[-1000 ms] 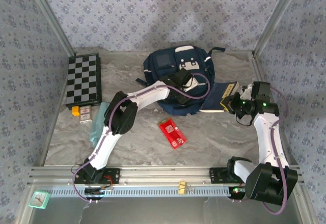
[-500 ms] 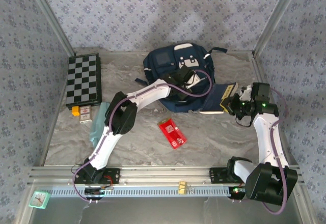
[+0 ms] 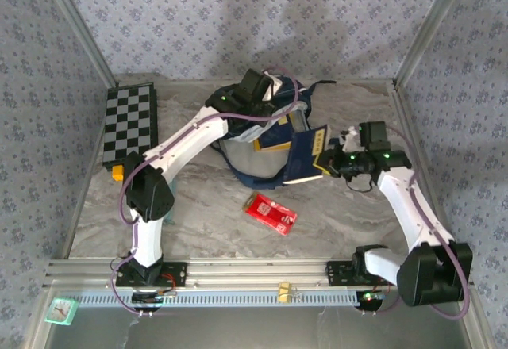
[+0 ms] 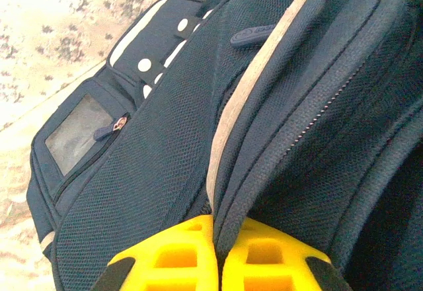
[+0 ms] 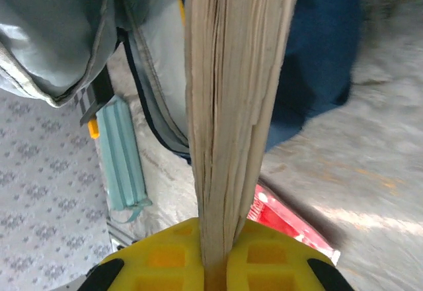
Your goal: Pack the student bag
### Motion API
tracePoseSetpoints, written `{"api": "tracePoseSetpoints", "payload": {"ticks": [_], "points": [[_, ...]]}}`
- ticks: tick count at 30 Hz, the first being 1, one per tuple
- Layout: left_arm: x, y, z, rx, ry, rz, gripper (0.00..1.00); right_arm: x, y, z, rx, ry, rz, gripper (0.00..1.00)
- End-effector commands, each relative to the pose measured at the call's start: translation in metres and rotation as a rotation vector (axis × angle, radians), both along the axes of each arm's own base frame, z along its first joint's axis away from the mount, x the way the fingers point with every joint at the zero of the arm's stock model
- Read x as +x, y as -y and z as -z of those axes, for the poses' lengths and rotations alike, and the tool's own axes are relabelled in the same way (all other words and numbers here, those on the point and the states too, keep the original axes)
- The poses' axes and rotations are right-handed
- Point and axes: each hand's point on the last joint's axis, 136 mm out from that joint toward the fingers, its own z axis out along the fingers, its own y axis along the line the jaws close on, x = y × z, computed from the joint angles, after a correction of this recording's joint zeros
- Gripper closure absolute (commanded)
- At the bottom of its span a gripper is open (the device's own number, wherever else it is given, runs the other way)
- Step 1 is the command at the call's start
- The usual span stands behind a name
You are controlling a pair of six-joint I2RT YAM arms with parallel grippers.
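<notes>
The navy student bag [image 3: 270, 139] lies at the back middle of the table, its mouth pulled open so the grey lining [image 3: 244, 155] shows. My left gripper [image 3: 275, 100] is shut on the bag's upper rim. In the left wrist view the yellow fingers [image 4: 172, 254] pinch a dark piped edge of the bag [image 4: 152, 152]. My right gripper [image 3: 337, 161] is shut on a blue-covered book [image 3: 305, 155], held on edge right at the bag's open mouth. In the right wrist view the book's page edges [image 5: 238, 92] rise from the right gripper [image 5: 221, 261], with the lining [image 5: 53, 33] just left.
A red packet [image 3: 270, 212] lies on the table in front of the bag. A checkerboard [image 3: 131, 123] sits at the back left, with a small yellow and white item [image 3: 119, 172] below it. A teal pencil case [image 5: 122, 159] lies left of the bag. Metal posts frame both sides.
My left gripper shut on the bag's rim and lifted it toward the back, which opened the bag. My right gripper carried the book left, up to the opening.
</notes>
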Motion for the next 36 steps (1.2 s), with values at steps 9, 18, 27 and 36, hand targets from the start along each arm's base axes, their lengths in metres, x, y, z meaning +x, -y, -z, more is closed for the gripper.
{"api": "tracePoseSetpoints", "payload": {"ticks": [9,18,27,36], "points": [[0.002,-0.012,-0.058,-0.110,0.092,-0.080,1.00,0.104,-0.082,0.000,0.066,0.184,-0.130,1.00],[0.002,-0.024,-0.062,-0.128,0.067,-0.114,1.00,0.166,-0.091,0.057,0.029,0.102,-0.140,0.84],[-0.007,-0.023,-0.058,-0.161,0.028,-0.092,1.00,0.131,-0.067,0.063,-0.207,0.079,-0.122,0.49],[-0.007,-0.024,-0.052,-0.175,0.004,-0.102,1.00,0.074,-0.092,0.071,-0.243,0.041,-0.096,0.48]]}}
